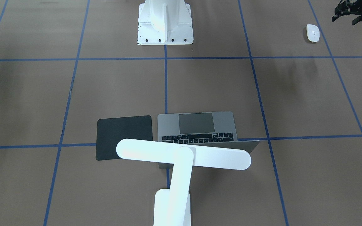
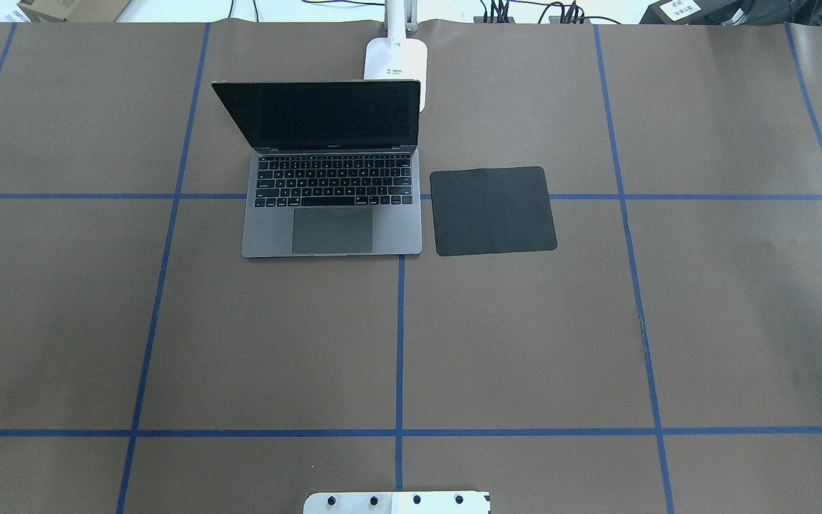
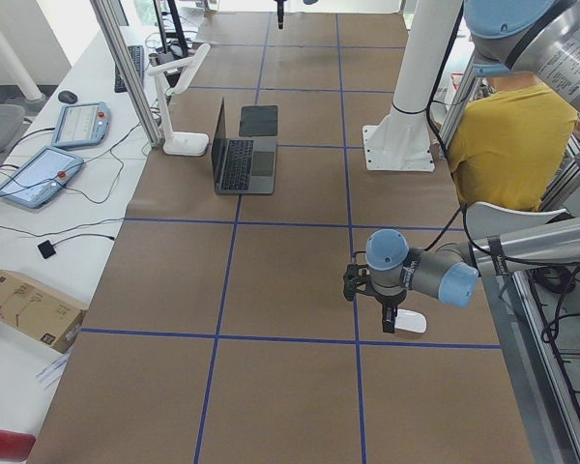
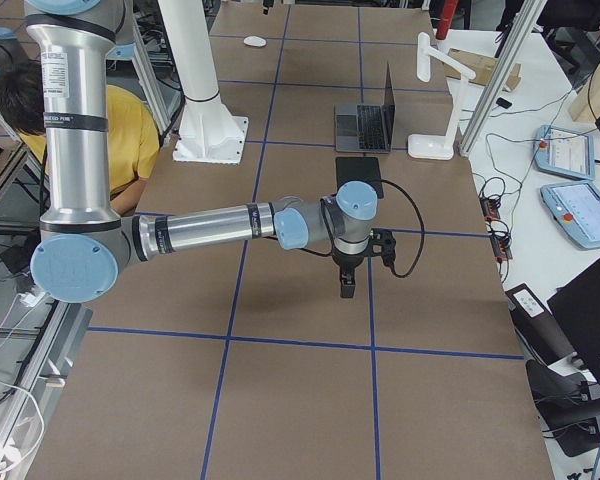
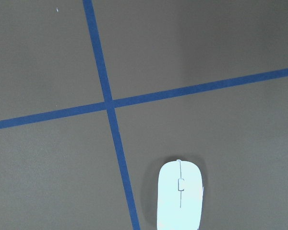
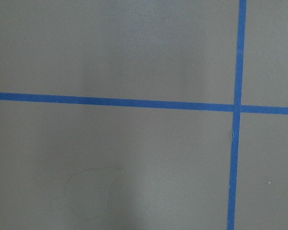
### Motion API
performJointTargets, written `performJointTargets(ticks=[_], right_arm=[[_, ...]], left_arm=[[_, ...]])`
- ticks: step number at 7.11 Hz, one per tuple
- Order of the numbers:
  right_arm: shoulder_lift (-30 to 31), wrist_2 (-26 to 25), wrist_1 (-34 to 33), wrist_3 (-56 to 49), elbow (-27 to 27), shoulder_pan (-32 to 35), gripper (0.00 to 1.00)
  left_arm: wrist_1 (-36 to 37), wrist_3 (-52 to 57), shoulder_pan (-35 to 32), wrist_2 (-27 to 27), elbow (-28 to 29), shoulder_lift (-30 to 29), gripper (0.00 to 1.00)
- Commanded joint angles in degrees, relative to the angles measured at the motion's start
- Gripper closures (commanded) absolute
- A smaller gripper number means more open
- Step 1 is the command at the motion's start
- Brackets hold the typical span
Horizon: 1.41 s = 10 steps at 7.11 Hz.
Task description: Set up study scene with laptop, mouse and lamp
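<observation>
Brown paper gridded with blue tape covers the table (image 2: 525, 343). Nearest, the left gripper (image 3: 387, 319) hangs by the smooth white oval mouse (image 1: 313, 33); it is open. The right gripper (image 4: 347, 285) is over bare paper, equally open. Farther off are the open grey metal laptop (image 2: 332, 214), with a flat black pad (image 2: 493, 210) beside it and a white lamp (image 1: 184, 153) behind.

Black pad (image 2: 493, 211), brown table (image 2: 525, 343) (blue tape grid (image 2: 399, 343)), cardboard box (image 3: 29, 307)

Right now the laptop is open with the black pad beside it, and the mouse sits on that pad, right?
No: the mouse lies on the table, far from the black pad, as the front-facing view shows. The laptop is open beside it.
</observation>
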State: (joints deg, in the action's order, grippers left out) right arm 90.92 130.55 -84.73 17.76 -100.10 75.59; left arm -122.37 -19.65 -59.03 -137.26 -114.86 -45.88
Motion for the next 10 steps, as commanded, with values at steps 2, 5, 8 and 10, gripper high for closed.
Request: performJointTargets(ticks=[2, 5, 8, 10], right_arm=[[0.1, -0.1, 0.0, 0.0, 0.0, 0.0, 0.0], [0.1, -0.2, 0.0, 0.0, 0.0, 0.0, 0.0], [0.1, -0.2, 0.0, 0.0, 0.0, 0.0, 0.0], [0.1, -0.2, 0.1, 0.0, -0.1, 0.0, 0.0]], left_arm=[[0.2, -13.0, 15.6, 5.2, 0.2, -5.0, 0.0], [-1.0, -13.0, 18.4, 6.6, 2.9, -4.0, 0.0], [-11.8, -13.5, 19.0, 6.7, 11.3, -3.9, 0.0], [-11.9, -14.0, 19.1, 6.6, 11.6, -3.9, 0.0]])
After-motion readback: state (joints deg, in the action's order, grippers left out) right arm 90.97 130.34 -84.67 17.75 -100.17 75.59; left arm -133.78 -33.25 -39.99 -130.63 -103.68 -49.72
